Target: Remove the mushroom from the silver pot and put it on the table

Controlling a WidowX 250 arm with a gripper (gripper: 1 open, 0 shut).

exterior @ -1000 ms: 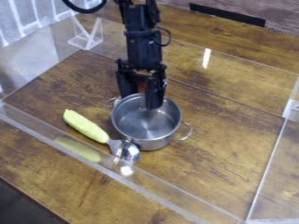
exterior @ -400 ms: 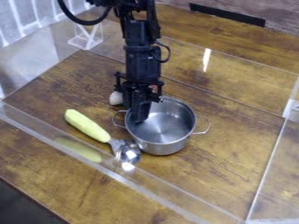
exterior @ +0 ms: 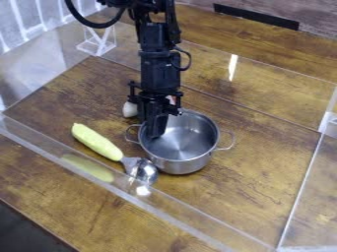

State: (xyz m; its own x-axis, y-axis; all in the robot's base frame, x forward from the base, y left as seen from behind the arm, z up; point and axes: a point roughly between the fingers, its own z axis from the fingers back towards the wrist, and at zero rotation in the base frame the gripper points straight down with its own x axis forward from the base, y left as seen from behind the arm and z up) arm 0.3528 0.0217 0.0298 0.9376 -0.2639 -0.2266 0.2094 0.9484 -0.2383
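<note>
The silver pot stands on the table with its shiny inside showing. My gripper points steeply down at the pot's far-left rim, and its dark fingers are shut together, their tips low by the pot wall. Whether anything is pinched between them is hidden. A small cream and reddish-brown piece that looks like the mushroom shows just left of the gripper, behind the pot's rim. I cannot tell whether it touches the pot or the fingers.
A long yellow corn-like piece lies left of the pot, with a small silver spoon at its near end. Clear acrylic walls run round the table edge. A clear stand sits at the back left.
The gripper's fingers have gone from wide open over the pot to shut. The pot has shifted a little to the right, and the cream piece now shows at the gripper's left.
</note>
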